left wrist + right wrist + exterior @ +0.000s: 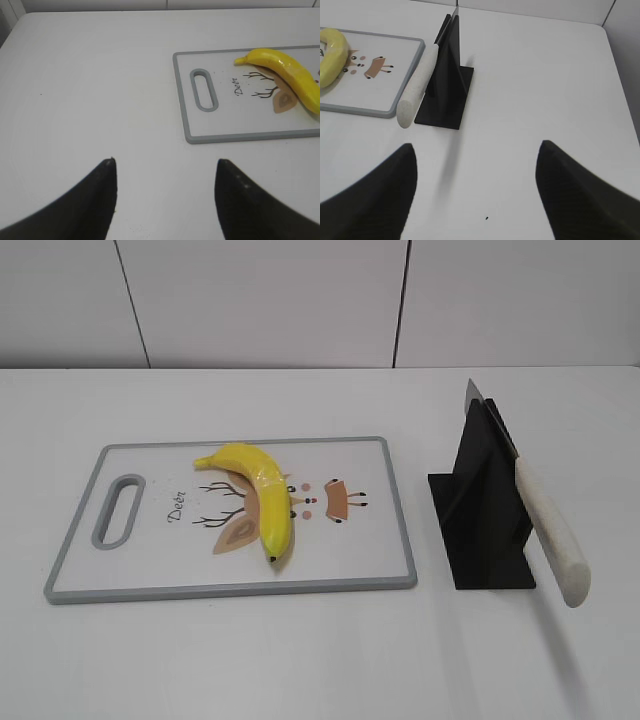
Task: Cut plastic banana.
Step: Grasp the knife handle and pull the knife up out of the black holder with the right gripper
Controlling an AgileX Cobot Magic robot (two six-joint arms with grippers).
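White desk [300,660] under pale wall panels carries a grey-rimmed cutting board [70,570] printed "Deer"; the plastic banana [262,495] lies on it, likely light, stiff and slick. Right of it, the knife [545,525] leans in a black stand [480,510], its pale handle the likely hold. Both arms' jaws stand wide, empty.

From my left wrist camera the banana [287,75] ran off the right edge, and so did the cutting board [240,136]. The right wrist view clipped both at its left edge. The knife [545,525] blade sat mostly hidden inside its black stand [480,520] — only the tip showed. Neither arm appeared in the exterior view.
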